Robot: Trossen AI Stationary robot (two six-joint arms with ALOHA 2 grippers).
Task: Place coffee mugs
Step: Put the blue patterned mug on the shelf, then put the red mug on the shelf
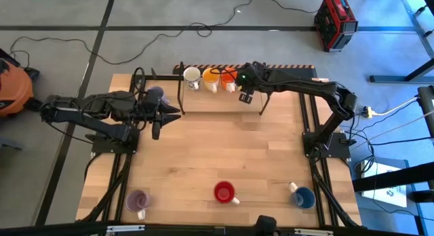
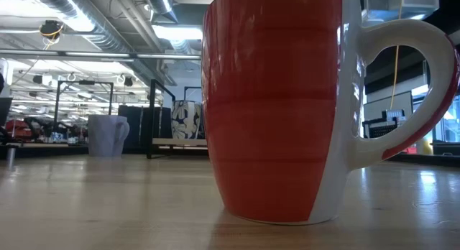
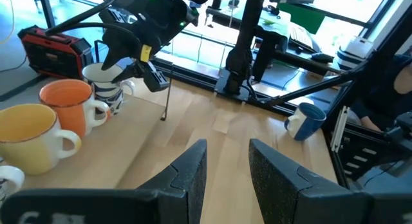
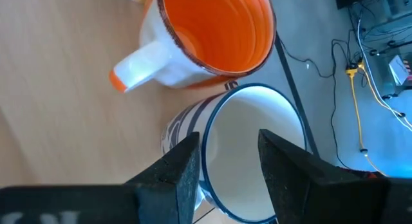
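On a low wooden shelf [image 1: 203, 102] at the table's far edge stand a white [image 1: 192, 76], a yellow-orange [image 1: 211, 79] and an orange-red mug [image 1: 228, 78] in a row. Beside them rests a white, blue-rimmed patterned mug [image 4: 232, 121], bottom on the shelf [image 2: 185, 119]. My right gripper [image 4: 228, 143] is open above its rim, coming down at a slant. My left gripper [image 3: 227, 147] hangs open and empty at the table's left [image 1: 165, 116], beside a pale purple mug [image 1: 154, 93] standing on the table. My right gripper straddles the patterned mug's wall [image 4: 205, 130] from above at a slant. One finger [image 4: 174, 169] is outside the wall, the other [image 4: 283, 169] over the mouth. The gap is far wider than the wall. I cannot tell whether either finger touches it.
Along the near edge stand another pale purple mug [image 1: 138, 201], a red mug [image 1: 224, 192] and a blue mug [image 1: 303, 197]. The shelf's black legs [image 1: 264, 104] rise from the tabletop. Bare wood fills the table's middle [image 1: 217, 148].
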